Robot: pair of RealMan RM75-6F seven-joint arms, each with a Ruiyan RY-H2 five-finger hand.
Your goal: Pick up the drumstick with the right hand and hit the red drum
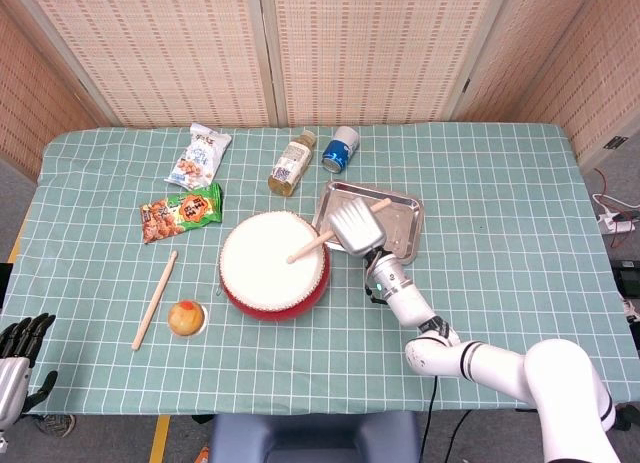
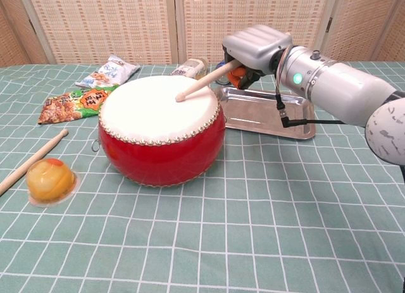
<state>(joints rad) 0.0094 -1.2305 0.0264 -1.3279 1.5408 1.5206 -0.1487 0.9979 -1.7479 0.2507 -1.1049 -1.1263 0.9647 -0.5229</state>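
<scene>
1. The right robot hand (image 2: 256,47) is gripping the drumstick (image 2: 201,81), which is slanting down and away to its left.
2. The drumstick's tip is touching the white skin of the red drum (image 2: 161,130), which is sitting just left of that hand on the checked surface (image 2: 285,204).
3. A metal tray (image 2: 278,119) is lying right under and behind the hand.
4. The left robot hand (image 1: 18,358) is hanging off the surface's near left corner, fingers slightly spread and holding nothing.
5. A second drumstick (image 1: 155,298) and an orange jelly cup (image 1: 186,317) are lying far left of the drum.
</scene>
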